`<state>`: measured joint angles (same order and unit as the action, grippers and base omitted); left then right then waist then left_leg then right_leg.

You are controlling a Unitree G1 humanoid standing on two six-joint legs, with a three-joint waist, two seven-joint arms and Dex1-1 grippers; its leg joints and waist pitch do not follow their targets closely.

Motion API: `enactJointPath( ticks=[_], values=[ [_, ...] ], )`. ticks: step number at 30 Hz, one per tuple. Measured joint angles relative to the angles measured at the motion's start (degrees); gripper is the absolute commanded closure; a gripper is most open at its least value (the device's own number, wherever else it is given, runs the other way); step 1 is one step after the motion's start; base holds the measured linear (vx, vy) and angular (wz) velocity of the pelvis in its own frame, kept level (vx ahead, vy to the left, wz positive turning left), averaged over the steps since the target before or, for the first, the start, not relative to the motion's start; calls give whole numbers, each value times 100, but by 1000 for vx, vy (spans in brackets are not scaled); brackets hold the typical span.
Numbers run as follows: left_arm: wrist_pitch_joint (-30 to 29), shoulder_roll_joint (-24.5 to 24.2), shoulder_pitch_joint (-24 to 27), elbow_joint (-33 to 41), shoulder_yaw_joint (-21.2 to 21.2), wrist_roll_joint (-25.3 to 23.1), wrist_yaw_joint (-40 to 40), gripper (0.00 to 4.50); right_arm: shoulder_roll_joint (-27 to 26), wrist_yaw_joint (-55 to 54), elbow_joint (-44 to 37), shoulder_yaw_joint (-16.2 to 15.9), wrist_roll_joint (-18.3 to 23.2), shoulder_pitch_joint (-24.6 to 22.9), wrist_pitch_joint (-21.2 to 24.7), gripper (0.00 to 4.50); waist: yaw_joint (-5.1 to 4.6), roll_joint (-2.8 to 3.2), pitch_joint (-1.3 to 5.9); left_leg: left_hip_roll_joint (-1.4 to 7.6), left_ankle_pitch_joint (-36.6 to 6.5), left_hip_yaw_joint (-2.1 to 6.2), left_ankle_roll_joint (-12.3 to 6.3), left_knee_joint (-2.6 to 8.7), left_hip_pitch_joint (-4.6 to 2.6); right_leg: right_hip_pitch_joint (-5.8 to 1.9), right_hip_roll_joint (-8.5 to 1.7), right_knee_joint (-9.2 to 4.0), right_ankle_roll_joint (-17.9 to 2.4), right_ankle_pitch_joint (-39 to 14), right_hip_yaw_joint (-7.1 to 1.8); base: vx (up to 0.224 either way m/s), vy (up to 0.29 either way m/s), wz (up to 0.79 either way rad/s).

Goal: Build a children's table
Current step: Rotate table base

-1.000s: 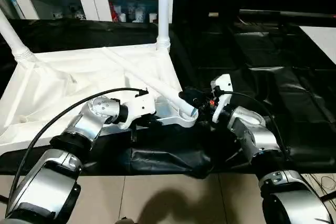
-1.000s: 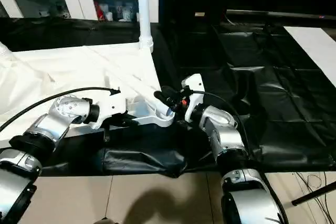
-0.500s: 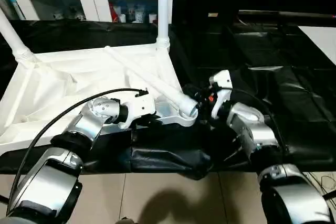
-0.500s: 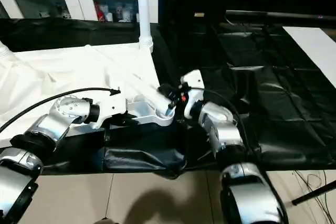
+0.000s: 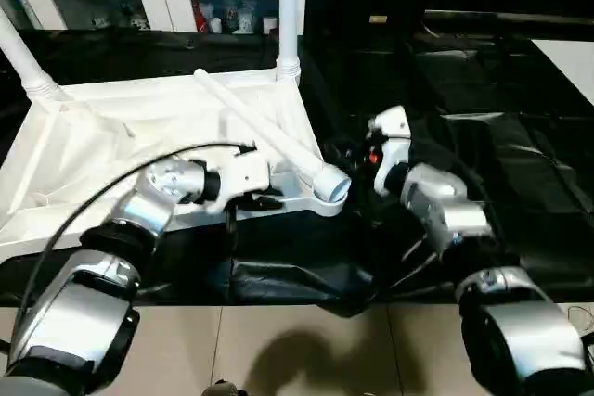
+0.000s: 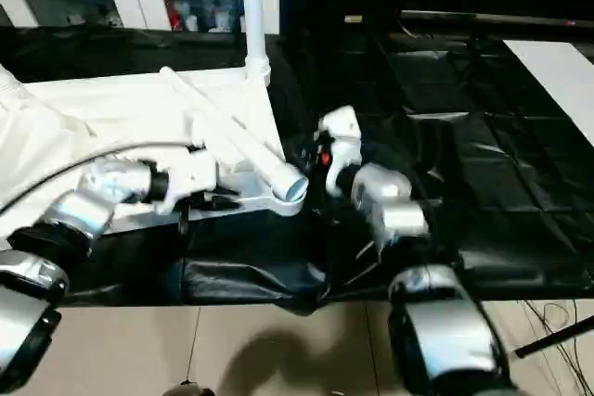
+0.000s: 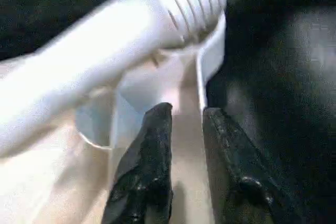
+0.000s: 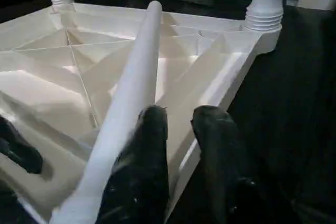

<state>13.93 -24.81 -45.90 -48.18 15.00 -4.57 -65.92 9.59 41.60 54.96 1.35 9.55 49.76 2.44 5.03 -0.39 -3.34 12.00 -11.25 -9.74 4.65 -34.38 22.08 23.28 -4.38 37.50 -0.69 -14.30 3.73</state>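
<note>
Inverted table top [image 5: 121,146] carries 2 upright legs; loose leg [image 5: 264,136] lies diagonally beside near socket; left pincer [image 7: 184,121] straddles rim, right pincer [image 8: 178,119] released: advise regrasping, uprighting, seating squarely

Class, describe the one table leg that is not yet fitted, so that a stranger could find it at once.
Find the upturned white table top on the black sheet. Two legs stand upright in its far corner sockets. The loose leg lies slanting across the ribbed underside, its wide open end at the near right corner.
</note>
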Motion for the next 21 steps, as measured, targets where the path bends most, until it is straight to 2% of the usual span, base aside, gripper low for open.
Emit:
enactJointPath(
  ticks=[1,4,6,7,9,10,13,14,17,19,20,21],
  values=[
    [-108,-36,25,134,-25,62,-65,310,-9,10,26,5,3,126,104,319,-1,0,0,0,-1,-1,-3,-6,0,1,0,8,0,0,0,0,0,0],
    [-518,-207,142,658,-63,229,-272,298,-75,-23,190,29,5,541,408,314,-1,-1,1,3,-2,-4,-3,-13,-2,4,0,24,-1,-1,-2,0,0,0],
    [-810,-304,285,1030,-104,298,-401,265,-177,-96,393,45,4,830,606,282,1,0,1,4,0,-5,-2,-20,-4,8,-1,43,-8,-5,-3,0,0,0],
    [-938,-351,341,1167,-110,333,-444,262,-234,-120,518,37,-2,962,715,275,-2,1,0,5,2,-5,2,-21,-3,12,-1,47,-9,-5,-4,0,0,0],
    [-1240,-453,460,1493,-117,388,-532,264,-354,-101,939,-65,-99,1371,1041,273,-12,3,-1,7,7,-4,11,-22,-3,15,0,54,-9,-5,-3,0,0,0],
    [-1326,-496,491,1597,-115,388,-588,233,-396,-75,1072,-134,-153,1521,1146,251,-12,3,-1,8,10,-4,16,-21,-4,15,1,54,-9,-5,-3,0,0,0],
    [-1549,-592,549,1842,-114,387,-638,221,-461,-36,1248,-247,-334,1698,1278,233,10,1,-1,9,15,-5,23,-20,-1,12,0,53,-9,-5,-1,0,0,0],
    [-1661,-640,612,1964,-114,387,-640,211,-477,-92,1391,-359,-460,1773,1372,232,9,0,0,9,15,-5,24,-21,-1,11,-1,52,-9,-5,-2,0,0,0],
    [-1980,-667,845,2300,-108,398,-634,177,-500,-263,1657,-958,-1086,1850,1609,232,8,-22,-2,8,16,-5,25,-22,2,11,-1,50,-9,-5,-1,0,0,0],
    [-2172,-672,994,2491,-101,429,-624,173,-519,-236,1740,-1087,-1249,1870,1705,232,-1,-32,-6,8,17,-5,26,-22,3,12,-1,51,-9,-4,-1,0,0,0],
    [-2242,-671,1016,2565,-85,436,-624,148,-524,-242,1753,-1127,-1296,1906,1742,232,1,-36,-3,9,17,-5,27,-22,1,11,-1,52,-9,-4,-1,0,0,0],
    [-2343,-697,1052,2713,-77,437,-620,148,-553,-294,1779,-1249,-1433,1963,1747,232,4,-41,0,10,19,-4,30,-21,-1,11,-1,54,-9,-4,1,0,0,0]
  ],
)
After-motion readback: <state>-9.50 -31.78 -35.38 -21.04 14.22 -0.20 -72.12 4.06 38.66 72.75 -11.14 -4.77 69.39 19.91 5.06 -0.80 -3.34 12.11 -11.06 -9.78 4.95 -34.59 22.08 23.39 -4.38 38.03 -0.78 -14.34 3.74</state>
